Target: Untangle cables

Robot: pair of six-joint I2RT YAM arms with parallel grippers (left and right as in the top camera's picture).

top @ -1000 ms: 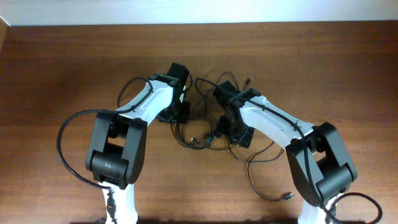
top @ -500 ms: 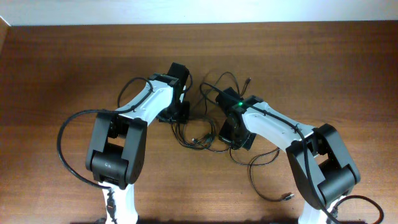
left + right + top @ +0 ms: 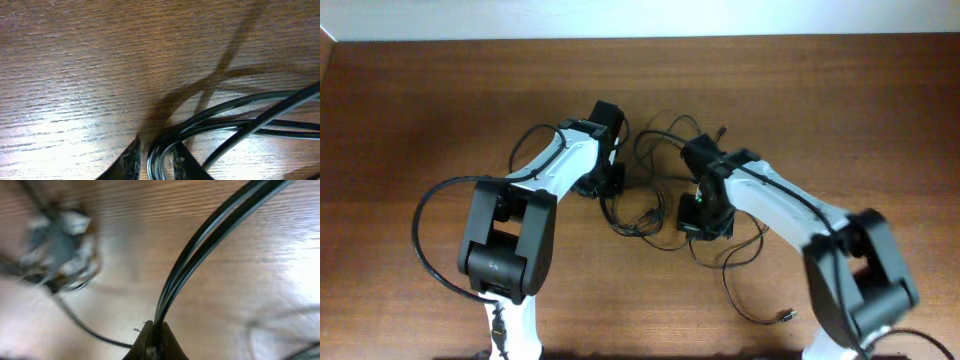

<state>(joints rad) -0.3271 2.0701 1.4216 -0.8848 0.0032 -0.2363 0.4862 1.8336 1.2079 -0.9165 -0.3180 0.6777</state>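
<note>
1. The bench [image 3: 420, 100] carries the cables [image 3: 642, 215], a loose black knot at its middle, between the two arms.
2. Each arm reaches into a different side of the knot, which I judge is for drawing strands apart.
3. The left hand [image 3: 155, 162] has its fingers narrowly apart either side of a cable loop; I cannot tell whether it pinches.
4. The right hand [image 3: 154, 341] is pressed together, clamped on two strands running side by side.
</note>
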